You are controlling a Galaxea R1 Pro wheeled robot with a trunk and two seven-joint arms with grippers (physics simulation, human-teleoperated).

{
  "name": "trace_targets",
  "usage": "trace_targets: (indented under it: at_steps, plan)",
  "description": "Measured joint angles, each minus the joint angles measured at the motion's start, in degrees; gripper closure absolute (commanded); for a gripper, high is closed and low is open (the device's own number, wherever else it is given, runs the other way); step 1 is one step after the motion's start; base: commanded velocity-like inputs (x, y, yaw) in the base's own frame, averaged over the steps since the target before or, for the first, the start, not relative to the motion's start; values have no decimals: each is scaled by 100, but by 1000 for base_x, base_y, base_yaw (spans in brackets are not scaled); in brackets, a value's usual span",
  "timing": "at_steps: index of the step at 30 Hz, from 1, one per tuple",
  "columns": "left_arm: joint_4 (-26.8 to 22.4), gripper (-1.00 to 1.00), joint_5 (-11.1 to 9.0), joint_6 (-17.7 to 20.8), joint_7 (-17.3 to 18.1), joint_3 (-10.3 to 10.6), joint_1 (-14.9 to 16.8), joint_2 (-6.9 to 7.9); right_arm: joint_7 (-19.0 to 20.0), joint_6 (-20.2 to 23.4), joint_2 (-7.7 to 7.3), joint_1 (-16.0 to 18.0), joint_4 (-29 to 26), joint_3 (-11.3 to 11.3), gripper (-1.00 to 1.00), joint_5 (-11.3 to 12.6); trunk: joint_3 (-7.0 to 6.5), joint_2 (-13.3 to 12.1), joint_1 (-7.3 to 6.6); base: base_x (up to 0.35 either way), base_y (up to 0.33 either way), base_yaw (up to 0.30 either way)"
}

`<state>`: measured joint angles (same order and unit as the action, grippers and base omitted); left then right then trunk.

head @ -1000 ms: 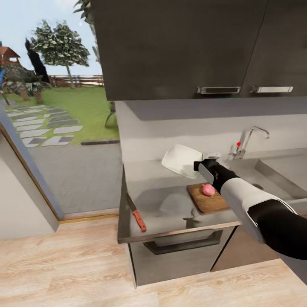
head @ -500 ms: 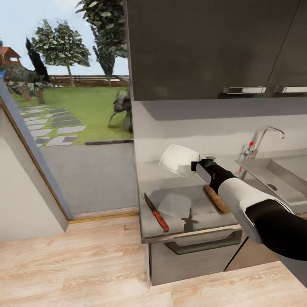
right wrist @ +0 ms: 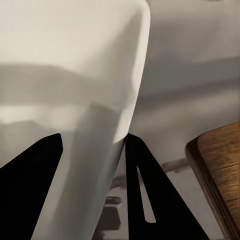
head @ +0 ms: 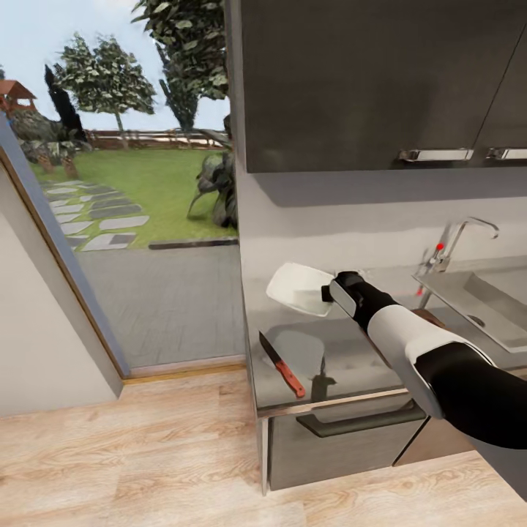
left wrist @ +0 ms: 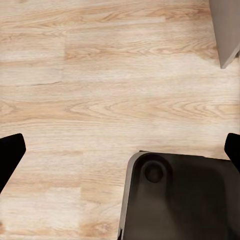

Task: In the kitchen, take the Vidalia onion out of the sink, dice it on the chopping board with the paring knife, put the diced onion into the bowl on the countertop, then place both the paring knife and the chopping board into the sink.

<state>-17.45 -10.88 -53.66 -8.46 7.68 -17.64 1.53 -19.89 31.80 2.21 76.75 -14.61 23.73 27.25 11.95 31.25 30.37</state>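
— What's furthest left on the countertop (head: 351, 362)?
— The paring knife (head: 282, 363), near the front edge. Beyond it the bowl (head: 298, 288) hangs tilted above the counter, its rim pinched in the right gripper (head: 331, 291).
— And the board?
— The chopping board (right wrist: 222, 167) lies right of the bowl, mostly behind the arm.
— Left gripper (left wrist: 120, 150)?
— Spread wide over the wood floor (left wrist: 100, 90), holding nothing.
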Motion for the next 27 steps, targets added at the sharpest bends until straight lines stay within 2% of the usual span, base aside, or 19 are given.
trace_targets:
  at_steps: [5,8,11,27]
  plan:
    - [0,-100,0,1,0,0,1,0,-14,36,-11,-1,20,-4,100,-17,0,0,0,0,0,0]
    - [0,-100,0,1,0,0,2,0,-14,482,4,-1,27,6,100,-7,0,0,0,0,0,0]
    - [0,-100,0,1,0,0,1,-1,-14,629,6,-1,27,8,100,-14,0,0,0,0,0,0]
    - [0,-100,0,1,0,0,0,0,-5,749,-2,-2,36,8,100,-10,0,0,0,0,0,0]
